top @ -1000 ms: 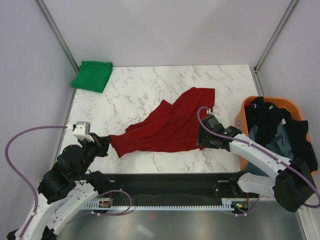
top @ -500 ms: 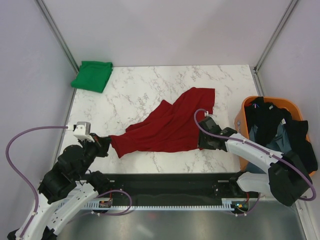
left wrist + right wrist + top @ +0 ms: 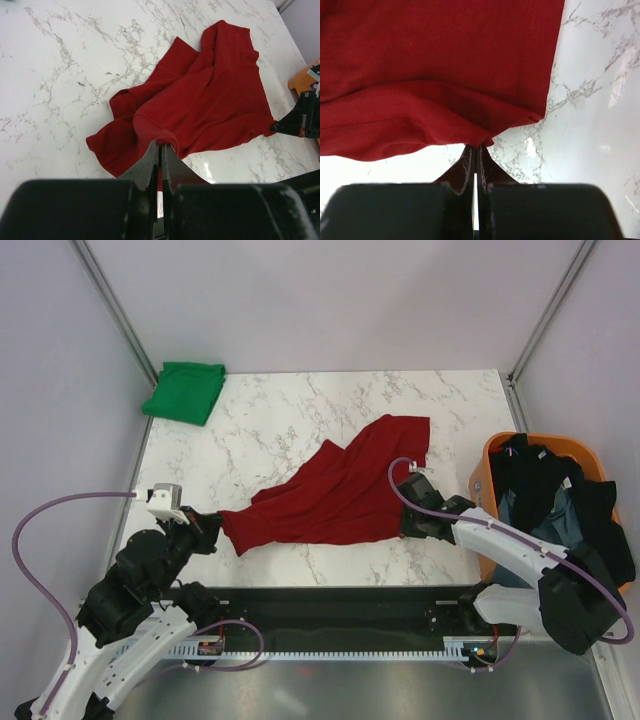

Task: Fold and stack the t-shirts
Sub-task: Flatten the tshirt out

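Observation:
A dark red t-shirt [image 3: 340, 490] lies crumpled and stretched across the near half of the marble table [image 3: 300, 410]. My left gripper [image 3: 216, 524] is shut on its near left edge; in the left wrist view the cloth [image 3: 210, 95] bunches over the closed fingertips [image 3: 161, 146]. My right gripper [image 3: 404, 528] is shut on the shirt's near right corner; the right wrist view shows the hem [image 3: 435, 65] pinched between the tips [image 3: 476, 147]. A bright green t-shirt [image 3: 184, 390] lies folded at the far left corner. Black and grey-blue garments [image 3: 555, 495] fill the basket.
An orange plastic basket [image 3: 488, 462] stands off the table's right edge, close behind my right arm. Grey walls and metal posts [image 3: 115, 310] enclose the table. Bare marble lies between the red shirt and the green one.
My right gripper has closed from open onto the red shirt's near right corner. The left gripper and the shirt's left end have stayed put.

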